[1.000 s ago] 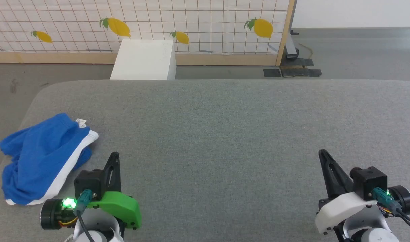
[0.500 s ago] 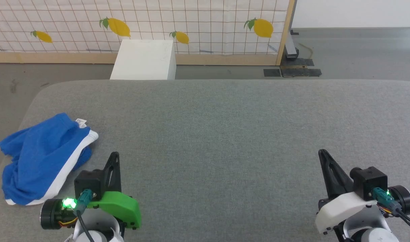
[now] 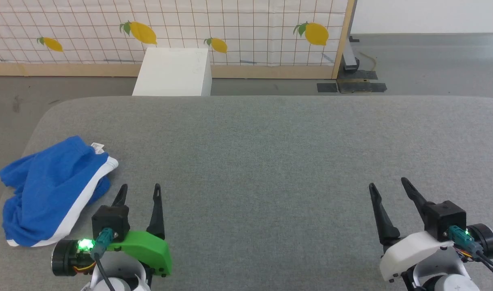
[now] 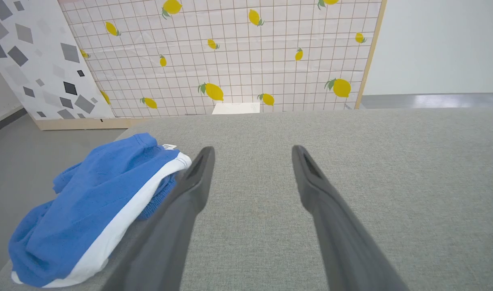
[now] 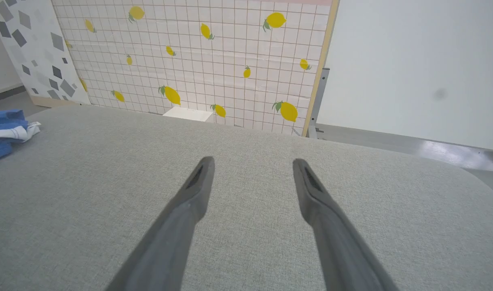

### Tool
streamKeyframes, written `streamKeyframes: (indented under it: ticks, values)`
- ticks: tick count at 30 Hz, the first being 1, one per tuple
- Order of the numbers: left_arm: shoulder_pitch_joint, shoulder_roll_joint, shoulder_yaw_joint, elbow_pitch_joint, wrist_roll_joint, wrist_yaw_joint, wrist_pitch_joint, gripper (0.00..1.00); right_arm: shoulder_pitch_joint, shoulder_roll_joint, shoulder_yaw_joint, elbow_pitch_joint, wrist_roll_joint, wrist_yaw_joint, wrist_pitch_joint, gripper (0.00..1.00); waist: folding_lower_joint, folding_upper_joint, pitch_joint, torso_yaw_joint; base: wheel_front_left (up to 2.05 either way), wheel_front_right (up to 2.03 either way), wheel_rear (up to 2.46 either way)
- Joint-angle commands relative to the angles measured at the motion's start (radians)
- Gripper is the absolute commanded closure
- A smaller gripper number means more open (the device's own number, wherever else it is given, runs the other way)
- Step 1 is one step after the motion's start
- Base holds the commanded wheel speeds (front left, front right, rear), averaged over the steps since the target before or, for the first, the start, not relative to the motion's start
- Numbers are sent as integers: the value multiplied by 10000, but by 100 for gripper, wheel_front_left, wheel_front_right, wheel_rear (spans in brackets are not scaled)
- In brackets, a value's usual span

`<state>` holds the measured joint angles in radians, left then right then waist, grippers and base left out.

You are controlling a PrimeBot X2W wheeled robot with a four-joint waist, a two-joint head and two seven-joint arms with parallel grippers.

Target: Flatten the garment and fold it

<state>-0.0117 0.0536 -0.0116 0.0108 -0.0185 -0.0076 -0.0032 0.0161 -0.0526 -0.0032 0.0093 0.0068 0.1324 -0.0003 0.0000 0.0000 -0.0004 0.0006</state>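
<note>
Lying bunched at the table point(image 3: 270, 153) edge, the garment point(image 3: 48, 190) sits just left of my left gripper point(image 3: 140, 188), far from my right gripper point(image 3: 388, 184); both grippers are spread, holding nothing.

surface: grey fabric table point(image 3: 270, 141) | on it: crumpled blue garment point(image 3: 48, 190) | at left edge

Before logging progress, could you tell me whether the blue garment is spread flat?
Not flat: the garment lies crumpled in a heap, its layers overlapping and bulging.
</note>
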Motion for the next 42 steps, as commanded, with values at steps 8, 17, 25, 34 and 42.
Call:
streamKeyframes:
  ticks: [8,17,25,34,42]
  values:
    - [-198,0,-149,304,-140,105,-250,0,-143,3,-52,168,31,-2,-197,0,0,0,-5,140,0,0,0]
    - [-327,40,-227,551,-299,183,-448,0,-220,4,-23,267,58,-3,-334,0,0,0,9,567,0,0,0]
    - [-399,96,-252,696,-457,249,-617,0,-324,6,1,301,85,-4,-425,0,0,0,50,1153,0,0,0]
    - [-471,129,-274,824,-625,329,-801,0,-417,8,-56,354,125,-5,-510,0,0,0,104,1960,0,0,0]
    - [-460,185,-241,954,-780,421,-970,0,-510,9,-33,394,157,-6,-583,0,0,0,129,2578,0,0,0]
